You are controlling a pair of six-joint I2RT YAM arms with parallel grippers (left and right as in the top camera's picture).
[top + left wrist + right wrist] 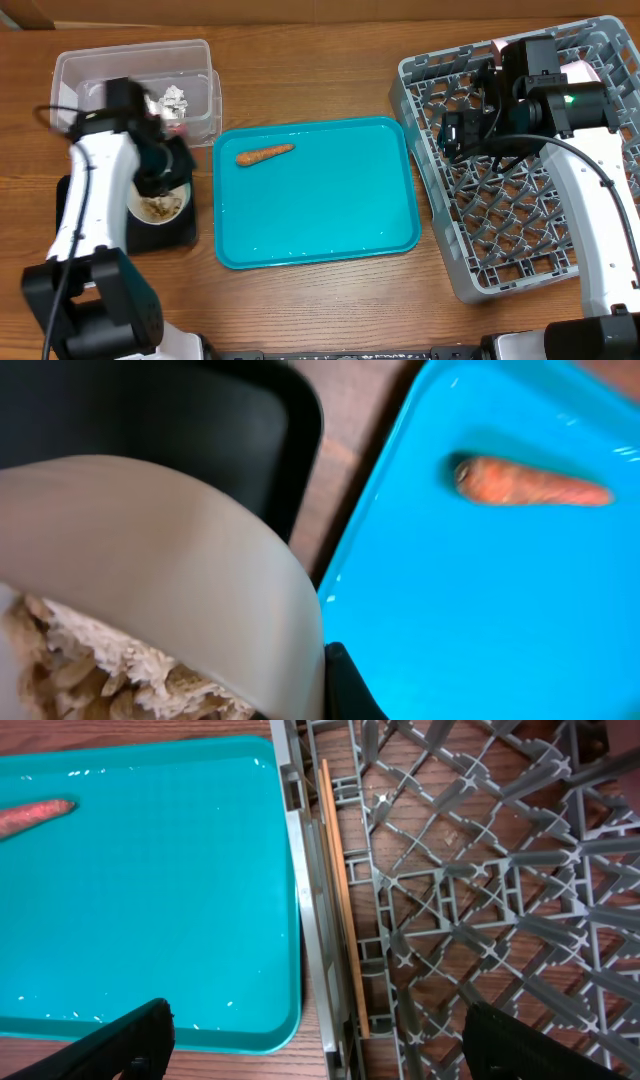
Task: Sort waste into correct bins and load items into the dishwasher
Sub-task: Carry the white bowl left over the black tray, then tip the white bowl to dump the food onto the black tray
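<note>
The bowl (pixel 180 560) fills the near part of the left wrist view, its white wall curving up close to the lens and tilted. Beige scraps (pixel 90 670) lie heaped inside it. The left gripper (pixel 163 172) is clamped on the bowl's rim, and one dark finger (pixel 345 685) shows just beside the wall. Behind the bowl lies the black tray (pixel 150 410). Seen from overhead, the bowl sits over this tray at the table's left side. A narrow strip of wooden table (pixel 350 450) parts the black tray from the teal tray (pixel 500 610). On the teal tray, near its far left corner, the carrot (pixel 530 482) lies alone on its side.

In the right wrist view, the right gripper (pixel 452 133) has its jaws wide apart with nothing between them. One finger (pixel 140 1040) hangs over the teal tray's edge, the other over the rack (pixel 480 870). The chopsticks (pixel 340 890) lie together inside the rack, along the wall that adjoins the teal tray.

Farthest back on the left is the tub (pixel 70 70), just beyond the black tray, with crumpled paper (pixel 173 98) inside at its right end. Something pale pink (pixel 582 70) shows at the rack's far right corner, mostly hidden by the arm, and I cannot tell what it is.
</note>
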